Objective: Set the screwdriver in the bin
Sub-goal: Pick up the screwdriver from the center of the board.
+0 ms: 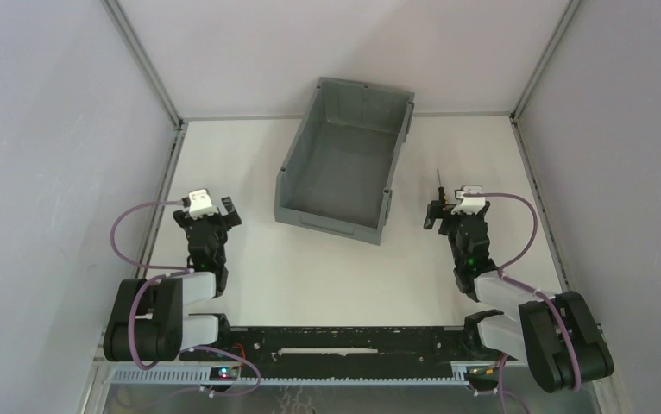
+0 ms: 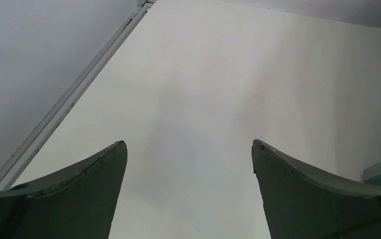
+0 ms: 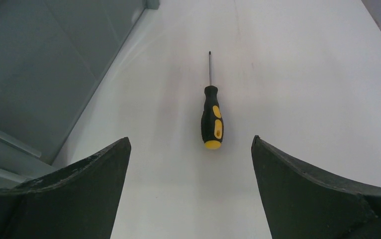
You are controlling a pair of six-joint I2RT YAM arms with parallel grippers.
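The screwdriver lay flat on the white table, to the right of the bin and apart from it. Its yellow-capped handle end was toward the arms and its thin shaft pointed away from them. The right gripper sat just on the near side of it, fingers spread wide and touching nothing. In the wrist view the handle lay a little ahead of the gap between the two fingertips, slightly right of its middle. The grey bin stood open-topped at the back middle of the table, turned slightly, its lower front lip facing the arms. The left gripper was to the left of the bin, over bare table, its fingers likewise spread with nothing between them
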